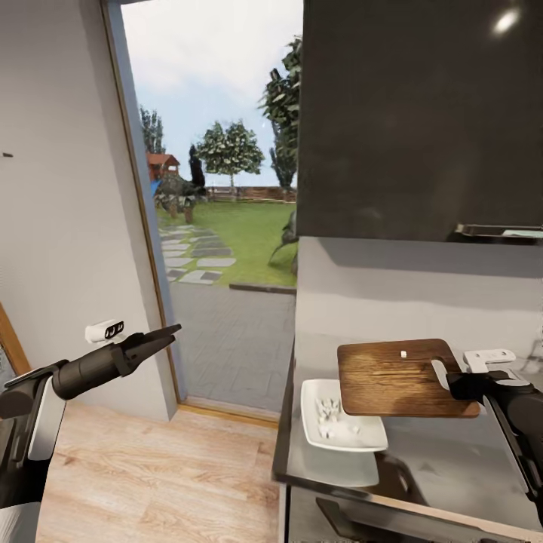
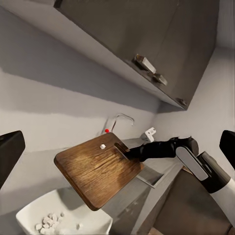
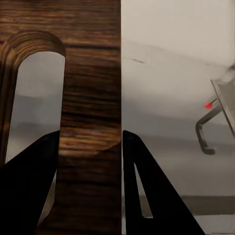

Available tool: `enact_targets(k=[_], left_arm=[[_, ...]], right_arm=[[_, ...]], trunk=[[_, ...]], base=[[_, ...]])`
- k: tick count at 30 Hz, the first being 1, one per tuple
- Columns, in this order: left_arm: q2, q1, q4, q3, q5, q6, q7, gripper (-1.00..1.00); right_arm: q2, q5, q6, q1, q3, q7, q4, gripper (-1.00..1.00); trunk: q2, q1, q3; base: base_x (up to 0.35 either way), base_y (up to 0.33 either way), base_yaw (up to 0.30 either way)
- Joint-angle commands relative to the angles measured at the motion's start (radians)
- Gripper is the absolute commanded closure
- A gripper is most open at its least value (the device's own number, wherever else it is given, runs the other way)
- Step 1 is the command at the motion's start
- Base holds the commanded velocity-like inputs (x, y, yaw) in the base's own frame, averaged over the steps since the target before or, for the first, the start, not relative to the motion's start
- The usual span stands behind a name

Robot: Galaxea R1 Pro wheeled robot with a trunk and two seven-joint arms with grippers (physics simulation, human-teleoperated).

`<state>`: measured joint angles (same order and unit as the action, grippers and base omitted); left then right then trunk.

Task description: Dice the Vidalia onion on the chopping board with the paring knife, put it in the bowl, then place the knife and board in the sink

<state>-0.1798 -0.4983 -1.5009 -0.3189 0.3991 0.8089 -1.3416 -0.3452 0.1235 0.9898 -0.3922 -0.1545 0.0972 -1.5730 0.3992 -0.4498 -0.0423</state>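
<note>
Wood-grain chopping board (image 1: 396,377) clamped by right gripper (image 1: 446,379).

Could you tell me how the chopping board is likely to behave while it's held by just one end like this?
The chopping board looks rigid, so it probably won't sag. The right gripper clamps only its slotted end, so it may pivot downward. One onion piece sits loose on top and could slide off.
</note>
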Motion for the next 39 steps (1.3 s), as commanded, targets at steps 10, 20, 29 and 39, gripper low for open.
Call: enact_targets(k=[10,20,29,39], left_arm=[[0.0,0.0,0.0,0.001,0.001,0.01,-0.002,-1.0],[0.0,0.0,0.0,0.0,0.001,0.01,-0.002,-1.0],[0.0,0.0,0.0,0.0,0.001,0.01,-0.002,-1.0],[0.0,0.0,0.0,0.0,0.001,0.01,-0.002,-1.0]], right_arm=[[-0.001,0.01,0.004,0.0,0.002,0.009,-0.001,1.0],[0.0,0.011,0.003,0.0,0.046,-0.041,-0.001,1.0],[0.047,0.011,0.003,0.0,0.094,-0.159,-0.001,1.0],[0.064,0.012,0.004,0.0,0.099,-0.239,-0.001,1.0]], trunk=[[0.001,0.0,-0.016],[0.001,0.0,-0.032],[0.001,0.0,-0.046],[0.001,0.0,-0.063]], base=[[-0.043,0.027,0.0],[0.0,0.0,0.0],[0.0,0.0,0.0],[0.0,0.0,0.0]])
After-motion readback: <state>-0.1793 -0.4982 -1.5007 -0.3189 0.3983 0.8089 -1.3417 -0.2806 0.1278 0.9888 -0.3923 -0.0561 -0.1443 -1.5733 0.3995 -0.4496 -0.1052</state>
